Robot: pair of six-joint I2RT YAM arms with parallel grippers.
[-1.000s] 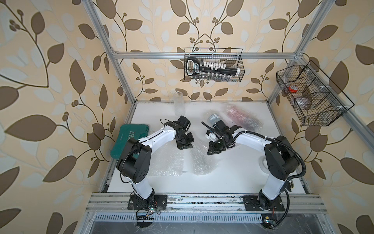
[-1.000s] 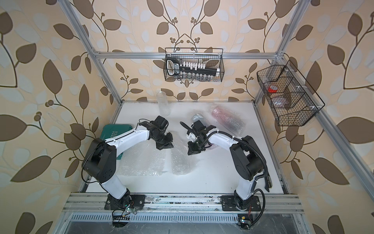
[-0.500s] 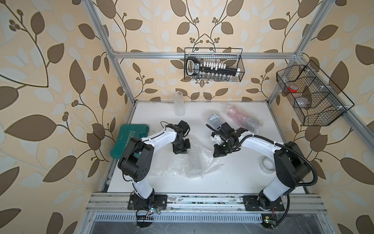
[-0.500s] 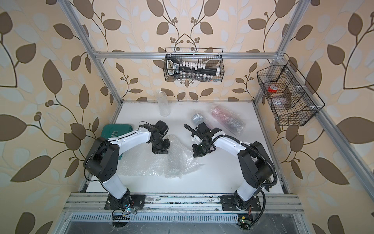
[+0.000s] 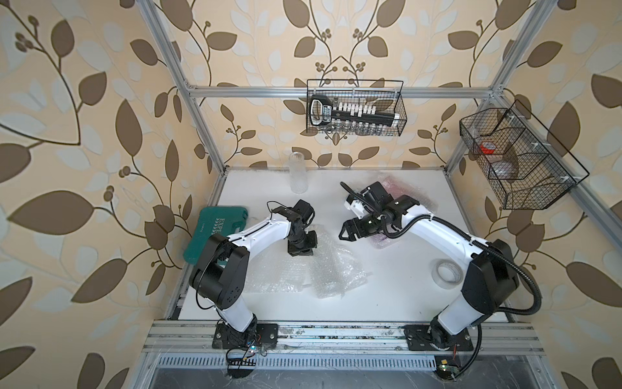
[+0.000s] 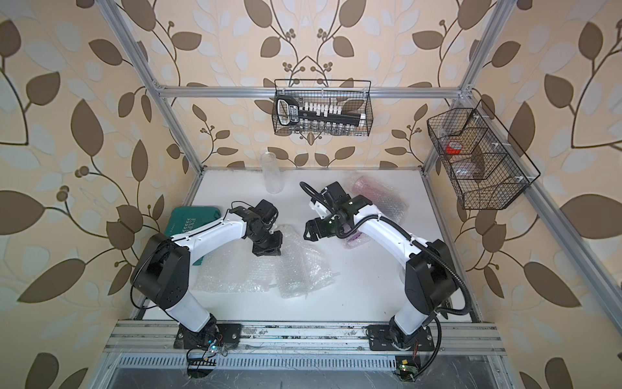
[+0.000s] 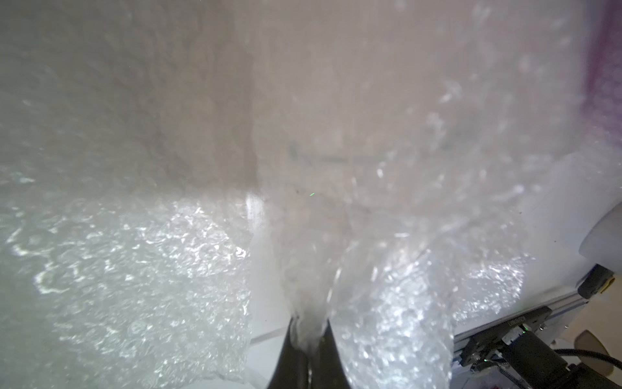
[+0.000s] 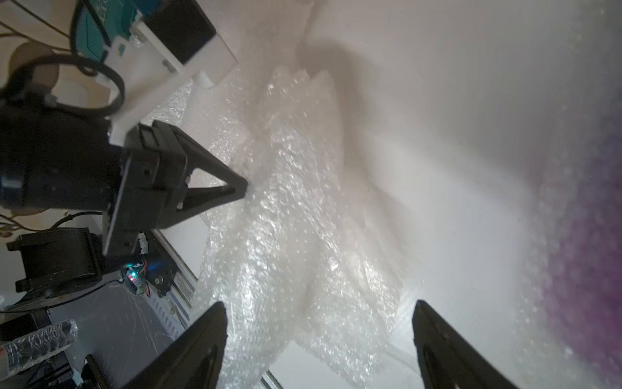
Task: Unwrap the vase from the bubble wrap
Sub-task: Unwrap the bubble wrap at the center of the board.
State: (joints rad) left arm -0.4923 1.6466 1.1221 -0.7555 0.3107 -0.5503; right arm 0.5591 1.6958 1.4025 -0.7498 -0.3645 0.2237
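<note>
Top views. The white bench (image 5: 387, 296) carries everything. The bubble wrap (image 5: 323, 269) lies loose and crumpled over the left half of the bench, reaching toward the near edge; both top views agree (image 6: 299, 269). The left gripper (image 5: 302, 252) points down at the far side of the sheet with its jaws together, pinching a fold of it. The right gripper (image 5: 345, 230) hangs over bare bench just right of the sheet, jaws parted, nothing between them. The clear vase (image 5: 298, 173) stands upright and unwrapped near the far edge, left of centre, well apart from both grippers. A pinkish wrapped bundle (image 5: 402, 193) lies toward the far right corner, partly hidden by the right arm. The tape roll (image 5: 447, 273) lies flat near the right edge, and the green case (image 5: 215, 232) sits at the left edge.

Left wrist view. Two dark fingers (image 7: 286, 357) are clenched on a gathered twist of bubble wrap (image 7: 168, 269). The sheet fans away from the tips over the bench. Much of the frame is blurred.

Right wrist view. The right gripper (image 8: 319, 304) is released, its fingers (image 8: 202, 343) standing wide apart. The bubble wrap (image 8: 296, 235) shows between and beyond them, none of it clamped. The left gripper (image 8: 244, 190) is seen side-on, tips closed on the sheet. The pinkish wrapped bundle (image 8: 589, 269) is only a purple blur.
</note>
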